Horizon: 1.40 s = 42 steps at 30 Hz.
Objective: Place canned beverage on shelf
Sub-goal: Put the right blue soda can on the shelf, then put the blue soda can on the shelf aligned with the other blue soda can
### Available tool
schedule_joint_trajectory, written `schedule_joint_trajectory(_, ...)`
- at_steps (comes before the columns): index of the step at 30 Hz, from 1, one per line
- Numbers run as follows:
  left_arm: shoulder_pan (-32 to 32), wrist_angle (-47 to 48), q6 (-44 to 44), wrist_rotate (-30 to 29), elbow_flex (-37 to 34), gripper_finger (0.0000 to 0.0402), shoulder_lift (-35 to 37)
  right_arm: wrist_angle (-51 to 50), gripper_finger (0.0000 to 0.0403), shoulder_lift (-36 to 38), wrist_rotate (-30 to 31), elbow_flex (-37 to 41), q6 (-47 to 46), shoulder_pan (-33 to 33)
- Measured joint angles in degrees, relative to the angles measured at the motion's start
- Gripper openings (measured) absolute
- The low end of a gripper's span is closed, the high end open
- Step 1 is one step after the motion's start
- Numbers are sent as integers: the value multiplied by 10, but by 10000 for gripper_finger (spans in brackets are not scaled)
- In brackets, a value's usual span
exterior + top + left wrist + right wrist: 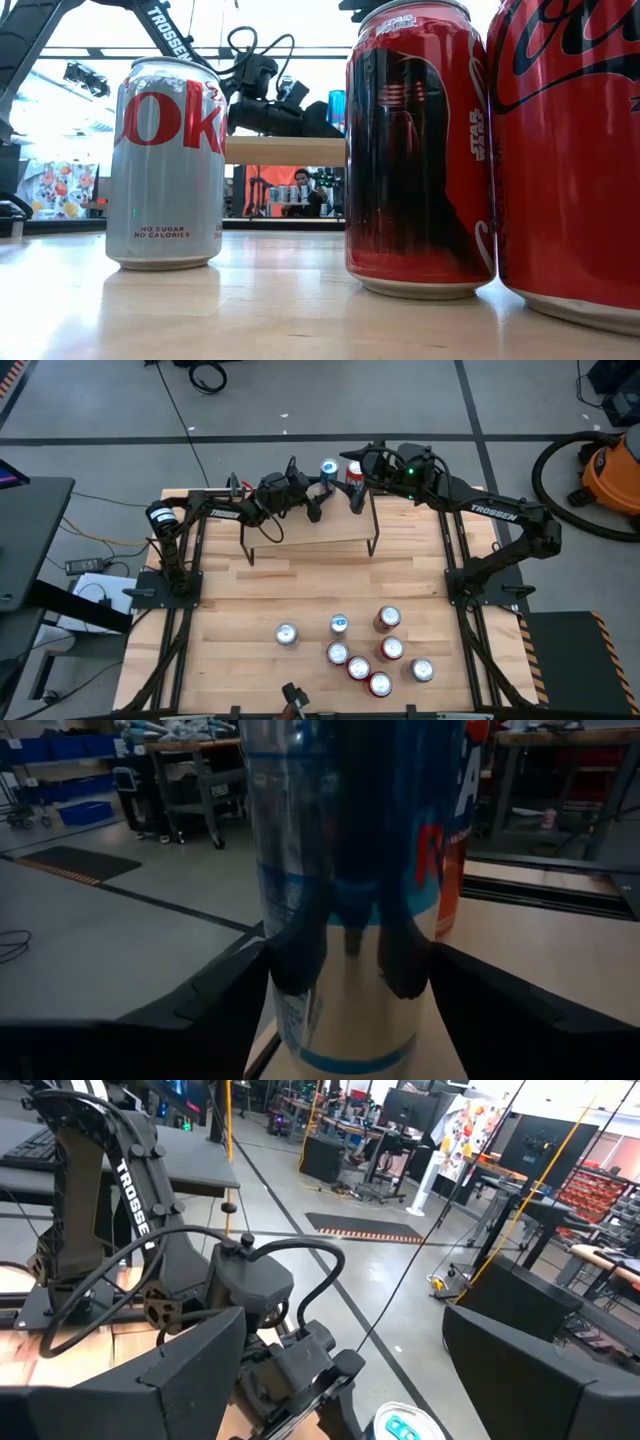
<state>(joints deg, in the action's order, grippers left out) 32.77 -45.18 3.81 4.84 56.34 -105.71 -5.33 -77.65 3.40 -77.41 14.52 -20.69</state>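
The shelf (310, 528), a light-wood board on thin black legs, stands at the table's far middle. A blue-and-silver can (329, 468) stands upright at its far edge, with a red can (354, 472) right beside it. My left gripper (318, 498) reaches in from the table's left and is shut on the blue-and-silver can (350, 870). My right gripper (357, 490) hovers over the shelf's right end by the red can, with its fingers wide open and empty (345, 1375). The blue can's top (405, 1425) shows below it. My left gripper pinches the blue-and-silver can's side wall (290, 970) between its two fingers, one on each side of the lower half. The fingers come in about level from the table's left. The can is upright. Whether its base rests on the shelf board, I cannot tell.
Several cans stand in a group on the table's near right (372, 655), with a silver one (287, 634) apart to their left. In the low view they show close up (165, 165) (420, 150). An orange vacuum (605, 465) stands on the floor beyond the table's right.
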Motion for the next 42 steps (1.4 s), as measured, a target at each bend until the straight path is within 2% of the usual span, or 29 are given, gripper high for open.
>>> schedule_joint_trajectory(19,15,4,0,10,-1,286,3,-21,351,0,0,0,0,1)
schedule_joint_trajectory(27,15,5,3,44,-1,286,3,-20,351,0,0,0,-1,1)
schedule_joint_trajectory(42,15,10,2,44,-1,286,14,-33,351,0,0,0,-6,1)
